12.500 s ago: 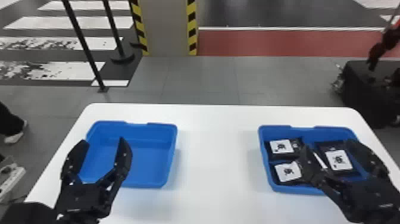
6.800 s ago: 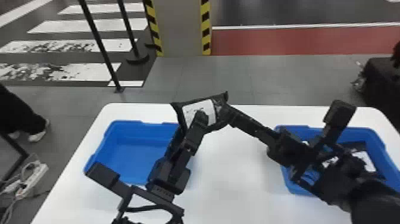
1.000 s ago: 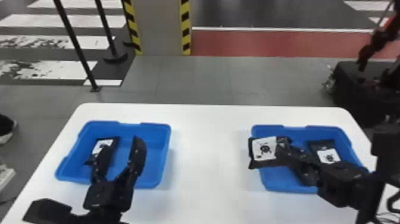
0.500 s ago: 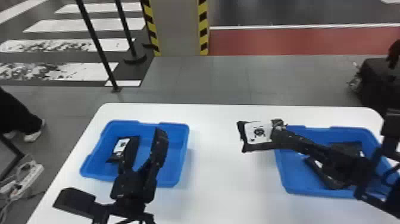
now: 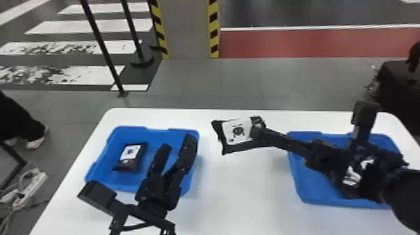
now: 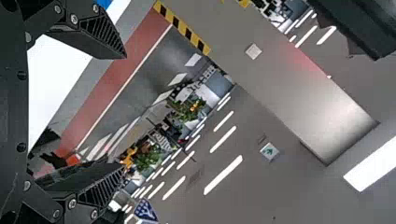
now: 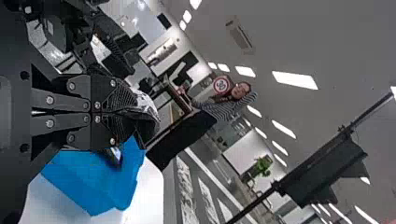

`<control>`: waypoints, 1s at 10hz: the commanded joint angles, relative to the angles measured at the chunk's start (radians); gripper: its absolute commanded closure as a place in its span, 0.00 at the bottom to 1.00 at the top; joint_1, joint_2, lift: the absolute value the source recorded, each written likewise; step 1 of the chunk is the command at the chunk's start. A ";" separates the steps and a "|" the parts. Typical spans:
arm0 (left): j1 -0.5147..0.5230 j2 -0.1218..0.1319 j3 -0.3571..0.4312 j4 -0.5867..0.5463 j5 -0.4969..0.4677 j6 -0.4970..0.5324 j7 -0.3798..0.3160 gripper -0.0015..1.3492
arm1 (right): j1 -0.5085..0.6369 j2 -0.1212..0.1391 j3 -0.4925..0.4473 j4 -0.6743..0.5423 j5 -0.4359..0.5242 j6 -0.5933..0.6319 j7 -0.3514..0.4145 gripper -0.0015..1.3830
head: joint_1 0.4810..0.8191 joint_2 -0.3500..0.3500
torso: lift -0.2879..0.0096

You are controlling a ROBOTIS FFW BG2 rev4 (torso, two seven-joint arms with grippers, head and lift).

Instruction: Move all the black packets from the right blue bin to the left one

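Packet (image 5: 237, 132) in transit: the right gripper (image 5: 258, 132) is clenching it by one end above the white table (image 5: 237, 190), to the right of the left bin (image 5: 156, 133). Over the last second the load is leaving the right bin (image 5: 298, 175), farther left of that landmark, and drawing nearer its destination. Another packet (image 5: 131, 157) is now lying inside the left bin, a new arrival since the earliest view, so a further delivery is apparently nearing its drop. The left gripper (image 5: 177, 142), fingers spread and grasping nothing, is hanging over the left bin's right side, possibly crowding the release.
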 commanded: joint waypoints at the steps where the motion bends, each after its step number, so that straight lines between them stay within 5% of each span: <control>1: -0.015 -0.002 0.000 -0.003 0.016 0.031 -0.015 0.16 | -0.041 0.003 0.052 0.042 -0.018 0.000 0.007 0.85 | 0.63 0.68 | 0.60; 7: -0.039 0.005 -0.011 -0.037 0.138 0.225 -0.096 0.22 | -0.137 0.021 0.123 0.133 -0.015 -0.012 0.025 0.85 | 0.63 0.67 | 0.60; 8: -0.044 0.011 -0.014 -0.037 0.140 0.242 -0.104 0.46 | -0.142 0.021 0.123 0.140 -0.013 -0.012 0.029 0.85 | 0.63 0.67 | 0.60; 10: -0.049 0.018 -0.018 -0.037 0.132 0.242 -0.107 0.74 | -0.149 0.027 0.129 0.155 -0.007 -0.012 0.039 0.85 | 0.63 0.66 | 0.60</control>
